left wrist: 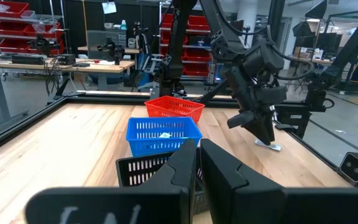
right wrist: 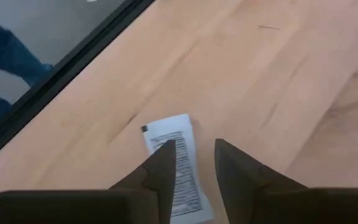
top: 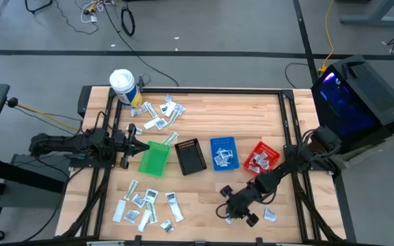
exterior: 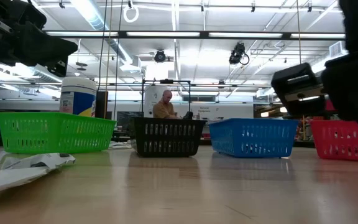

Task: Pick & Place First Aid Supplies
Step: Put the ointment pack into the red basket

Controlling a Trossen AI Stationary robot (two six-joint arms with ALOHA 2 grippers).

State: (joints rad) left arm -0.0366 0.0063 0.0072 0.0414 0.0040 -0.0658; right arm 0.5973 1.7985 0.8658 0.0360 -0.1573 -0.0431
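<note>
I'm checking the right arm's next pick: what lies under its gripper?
Under the right gripper lies one white printed sachet flat on the wooden table. One finger covers part of its print.

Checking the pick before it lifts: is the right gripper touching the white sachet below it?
Cannot tell. In the right wrist view the right gripper hangs over the white sachet, one finger overlapping it, but no view plainly shows contact or a gap.

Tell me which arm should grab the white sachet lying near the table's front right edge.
Right. The right hand hangs directly over that sachet, fingers parted and straddling it. The left hand is shut, empty, and far across the table beside the green bin.
</note>
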